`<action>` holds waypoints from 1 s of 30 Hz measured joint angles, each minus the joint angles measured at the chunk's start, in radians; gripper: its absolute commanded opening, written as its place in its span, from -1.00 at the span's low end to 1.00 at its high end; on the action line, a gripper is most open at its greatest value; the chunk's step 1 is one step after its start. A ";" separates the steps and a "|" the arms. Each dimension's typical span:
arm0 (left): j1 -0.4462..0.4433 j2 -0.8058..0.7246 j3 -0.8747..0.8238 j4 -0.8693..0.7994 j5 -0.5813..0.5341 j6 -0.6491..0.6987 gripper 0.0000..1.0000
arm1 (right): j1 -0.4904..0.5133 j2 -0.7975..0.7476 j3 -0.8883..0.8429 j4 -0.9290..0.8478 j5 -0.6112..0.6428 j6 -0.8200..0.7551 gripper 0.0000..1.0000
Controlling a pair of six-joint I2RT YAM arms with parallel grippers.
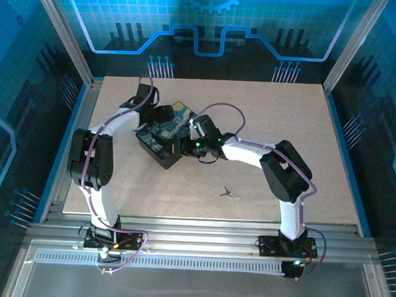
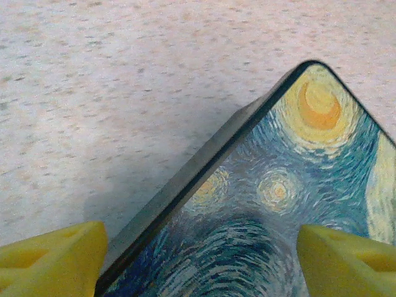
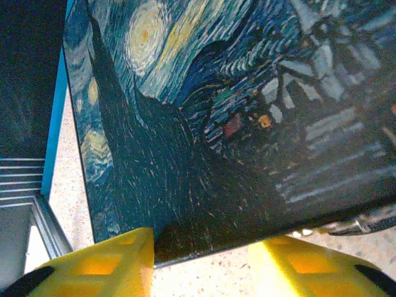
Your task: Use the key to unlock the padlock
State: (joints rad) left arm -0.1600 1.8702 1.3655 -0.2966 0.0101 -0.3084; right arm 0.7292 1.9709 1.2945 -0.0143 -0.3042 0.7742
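The key [image 1: 228,192] lies flat on the table, a pale sliver right of centre and apart from both arms. The dark box [image 1: 164,139] with the swirling blue-yellow print stands mid-table. My left gripper [image 1: 161,117] hovers over the box's far corner. Its jaws are open, with one yellow finger [image 2: 49,260] over the table and the other on the lid's [image 2: 291,185] side. My right gripper [image 3: 201,266] is open at the box's right side, its fingers either side of the lower edge [image 3: 210,247]. A dark metal bit [image 3: 365,224] pokes out there; I cannot tell whether it is the padlock.
Purple cables loop over both arms [image 1: 219,110]. The tan tabletop [image 1: 285,113] is ringed by aluminium rails [image 1: 201,237] and blue-lit enclosure walls.
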 measured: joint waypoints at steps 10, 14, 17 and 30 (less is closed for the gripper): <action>-0.005 -0.031 0.003 -0.024 0.039 -0.007 0.75 | -0.034 -0.141 -0.077 -0.163 0.054 -0.126 0.37; 0.014 -0.109 0.003 -0.062 0.016 -0.007 0.75 | -0.079 -0.262 -0.119 -0.245 0.089 -0.201 0.36; 0.013 -0.192 -0.026 -0.084 0.002 -0.020 0.75 | -0.125 -0.360 -0.205 -0.298 0.116 -0.233 0.23; -0.213 -0.560 -0.416 -0.299 -0.066 -0.073 0.72 | -0.148 -0.575 -0.536 -0.525 0.202 -0.228 0.10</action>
State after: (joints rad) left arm -0.3729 1.3106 0.9497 -0.5961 -0.0559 -0.3813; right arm 0.5812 1.3956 0.7586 -0.5396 -0.1024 0.5461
